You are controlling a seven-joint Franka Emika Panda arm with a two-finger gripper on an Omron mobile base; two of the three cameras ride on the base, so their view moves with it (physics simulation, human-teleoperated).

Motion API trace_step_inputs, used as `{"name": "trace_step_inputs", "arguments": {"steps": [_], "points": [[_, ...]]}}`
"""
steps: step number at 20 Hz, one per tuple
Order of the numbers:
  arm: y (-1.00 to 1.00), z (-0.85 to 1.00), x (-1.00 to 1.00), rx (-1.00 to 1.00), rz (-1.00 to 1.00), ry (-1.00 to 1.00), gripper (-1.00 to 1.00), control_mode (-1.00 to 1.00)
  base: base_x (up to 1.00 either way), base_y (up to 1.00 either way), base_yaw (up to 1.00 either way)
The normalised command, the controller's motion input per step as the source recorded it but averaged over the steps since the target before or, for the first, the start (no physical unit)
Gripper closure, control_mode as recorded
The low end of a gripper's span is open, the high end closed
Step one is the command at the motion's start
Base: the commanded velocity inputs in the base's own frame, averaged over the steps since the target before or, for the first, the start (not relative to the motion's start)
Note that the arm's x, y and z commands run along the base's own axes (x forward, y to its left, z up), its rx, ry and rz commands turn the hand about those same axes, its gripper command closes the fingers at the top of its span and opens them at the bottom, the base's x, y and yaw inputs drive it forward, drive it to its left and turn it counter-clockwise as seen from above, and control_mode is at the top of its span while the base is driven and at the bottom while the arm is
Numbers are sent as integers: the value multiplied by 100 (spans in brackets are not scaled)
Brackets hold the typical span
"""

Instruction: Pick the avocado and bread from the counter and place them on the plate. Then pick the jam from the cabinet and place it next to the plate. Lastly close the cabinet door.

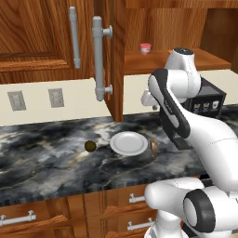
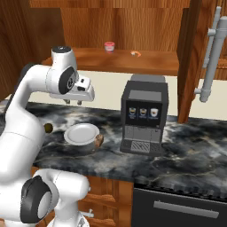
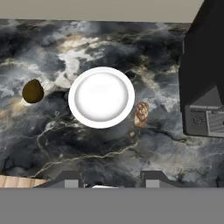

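The fingers point(image 3: 108, 179) hang high above the worktop point(image 3: 87, 148), spread wide and holding nothing. Under them the plate point(image 3: 101, 97) lies bare. The avocado point(image 3: 33, 91) sits on the worktop a little apart from the plate on one side; the bread point(image 3: 141, 113) lies just beside the rim on the other, toward the coffee machine point(image 2: 144, 116). The jam point(image 1: 145, 48) stands on the shelf of the cabinet point(image 1: 195, 58), whose door point(image 1: 114, 56) stands open
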Motion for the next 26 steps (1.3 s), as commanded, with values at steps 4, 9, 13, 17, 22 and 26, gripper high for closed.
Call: {"name": "trace_step_inputs", "arguments": {"steps": [4,9,13,17,22,26], "points": [[15,-11,-14,-2,3,-1,-100,-100,0,0,0],[13,-36,-26,-5,0,5,-100,-100,0,0,0],[-29,-23,-4,1,0,15,-100,-100,0,0,0],[-39,-30,18,2,-1,7,-100,-100,0,0,0],[-21,-42,6,-2,0,1,-100,-100,0,0,0],[-8,-39,21,0,0,0,-100,-100,0,0,0]]}}
